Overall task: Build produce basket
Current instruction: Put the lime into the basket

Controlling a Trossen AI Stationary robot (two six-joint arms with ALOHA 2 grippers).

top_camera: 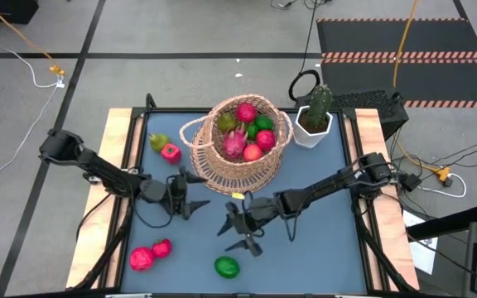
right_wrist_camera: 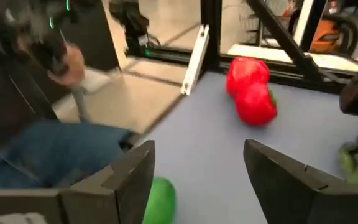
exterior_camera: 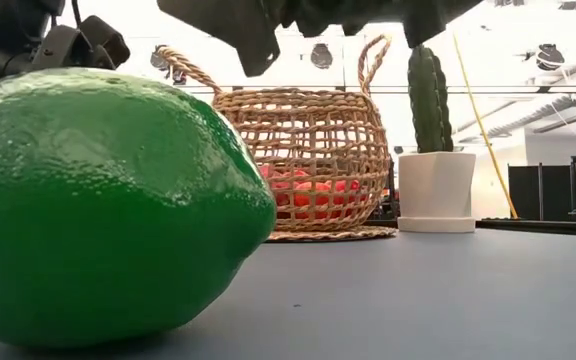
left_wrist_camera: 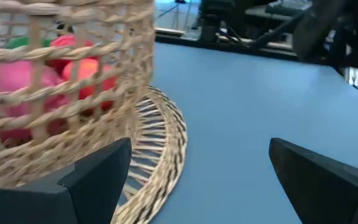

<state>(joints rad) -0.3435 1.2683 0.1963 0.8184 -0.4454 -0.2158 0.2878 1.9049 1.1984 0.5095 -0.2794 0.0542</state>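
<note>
1. Left claw (top_camera: 190, 197) sits at about 8 o'clock of the basket (top_camera: 237, 157), just beside its base; fingers (left_wrist_camera: 98, 174) spread wide, nothing held.
2. Right claw (top_camera: 240, 232) hovers at 6 o'clock of the basket, above the worktop (top_camera: 321, 240); jaws partly open, empty. Lime (top_camera: 227, 266) lies just past it, toward the near edge.
3. Step in hand, likely: right claw picks the lime. Do it well: drop straight over it, straddle the short axis, close gently since a smooth round toy can squirt out. Lift clear of the rim before moving over the basket; release low so it doesn't bounce fruit out.
4. Keep the left arm still or back it off, the two arms are close.
5. Counts, loose on worktop: 1 pear (top_camera: 157, 141), 1 pink apple (top_camera: 171, 152), 2 red fruits (top_camera: 149, 255), 1 lime.
6. In basket: about 6 pieces, incl. 1 dragon fruit (top_camera: 234, 142); exact count unclear.
7. 1 cactus pot (top_camera: 315, 120) at 3 o'clock of the basket, leave alone.
</note>
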